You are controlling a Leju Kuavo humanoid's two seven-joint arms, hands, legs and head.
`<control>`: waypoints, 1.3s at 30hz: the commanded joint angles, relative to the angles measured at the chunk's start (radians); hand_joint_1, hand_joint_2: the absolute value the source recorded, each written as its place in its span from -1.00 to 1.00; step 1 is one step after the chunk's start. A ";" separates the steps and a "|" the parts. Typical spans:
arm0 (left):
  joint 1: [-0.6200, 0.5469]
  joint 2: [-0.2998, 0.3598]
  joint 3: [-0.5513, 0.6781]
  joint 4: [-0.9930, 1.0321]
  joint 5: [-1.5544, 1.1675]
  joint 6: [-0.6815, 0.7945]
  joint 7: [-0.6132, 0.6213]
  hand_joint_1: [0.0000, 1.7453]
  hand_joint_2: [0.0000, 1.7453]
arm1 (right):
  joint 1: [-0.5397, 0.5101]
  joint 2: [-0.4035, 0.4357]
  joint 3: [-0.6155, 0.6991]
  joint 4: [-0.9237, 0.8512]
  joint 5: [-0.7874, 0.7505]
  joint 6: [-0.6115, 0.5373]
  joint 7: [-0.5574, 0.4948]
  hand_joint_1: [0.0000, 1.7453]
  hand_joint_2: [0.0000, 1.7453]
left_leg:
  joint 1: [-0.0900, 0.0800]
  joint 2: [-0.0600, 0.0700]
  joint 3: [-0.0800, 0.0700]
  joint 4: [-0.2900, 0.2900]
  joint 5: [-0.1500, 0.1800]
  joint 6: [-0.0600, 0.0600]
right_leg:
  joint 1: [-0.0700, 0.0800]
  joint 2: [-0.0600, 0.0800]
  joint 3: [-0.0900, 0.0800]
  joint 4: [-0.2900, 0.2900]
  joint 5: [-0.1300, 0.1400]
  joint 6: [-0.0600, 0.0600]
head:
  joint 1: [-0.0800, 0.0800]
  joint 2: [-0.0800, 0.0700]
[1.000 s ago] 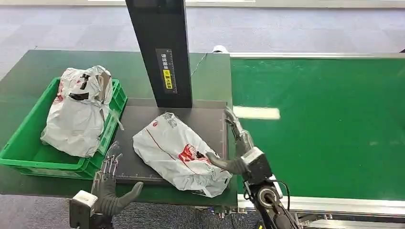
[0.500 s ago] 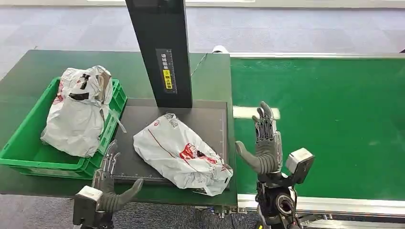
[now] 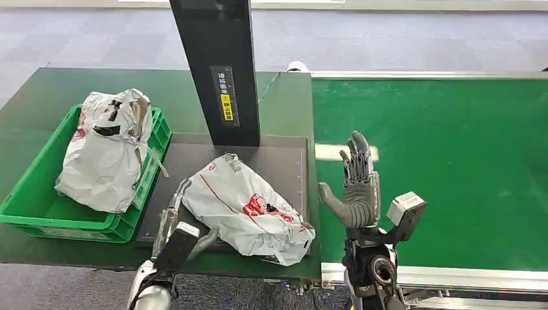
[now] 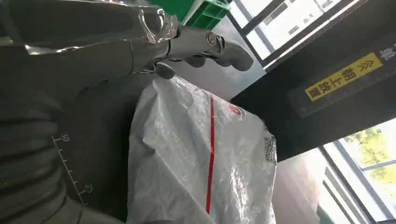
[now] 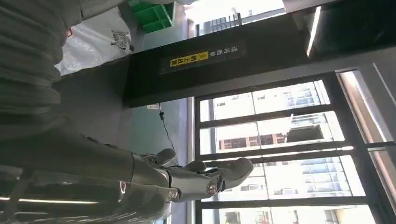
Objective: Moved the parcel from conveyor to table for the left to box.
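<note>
the parcel lies on the dark plate of the table, near the post, so the handover looks done and the boxing step begins. the right hand hangs over the belt, fingers apart and empty, while the left hand reaches the parcel's left edge, fingers apart. next it must grip and carry it left to the bin; any contact there is hidden.

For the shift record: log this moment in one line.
parcel: on scale pad | left hand: open, at parcel's edge | right hand: open, raised over conveyor
</note>
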 commanded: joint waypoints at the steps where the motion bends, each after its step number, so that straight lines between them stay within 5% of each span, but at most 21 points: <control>1: -0.049 0.013 -0.017 0.134 0.003 0.002 -0.002 -1.00 1.00 | -0.036 0.004 -0.020 0.075 -0.001 0.002 0.005 -1.00 1.00 | 0.000 0.000 0.001 -0.001 0.000 0.000 | 0.000 0.000 0.002 -0.002 0.000 0.000 | 0.000 0.000; 13: -0.157 0.036 -0.021 0.250 -0.005 0.010 -0.004 -1.00 1.00 | -0.119 0.013 -0.021 0.182 -0.009 0.025 0.015 -1.00 1.00 | 0.000 0.000 0.000 -0.001 0.001 0.000 | 0.000 0.000 0.000 -0.001 0.001 0.000 | 0.000 0.000; 17: -0.190 0.053 -0.090 0.235 0.050 -0.087 -0.023 -1.00 1.00 | -0.151 0.012 -0.009 0.242 -0.023 0.034 0.008 -1.00 1.00 | 0.000 0.000 0.000 -0.001 0.001 0.000 | 0.000 0.000 0.000 -0.001 0.001 0.000 | 0.000 0.000; 33: -0.290 0.070 -0.329 0.145 0.126 -0.162 -0.051 -1.00 1.00 | -0.022 0.009 -0.018 0.145 -0.006 0.029 -0.003 -1.00 1.00 | 0.000 -0.002 -0.002 0.000 0.001 0.000 | 0.001 -0.002 -0.001 -0.001 0.001 0.000 | 0.000 0.000; 39: -0.318 0.079 -0.457 0.176 0.178 -0.298 -0.053 -1.00 1.00 | -0.011 0.010 -0.040 0.127 0.001 0.025 0.003 -1.00 1.00 | 0.000 -0.003 -0.001 -0.001 0.001 0.001 | 0.000 -0.003 0.000 -0.002 0.000 0.000 | 0.000 0.000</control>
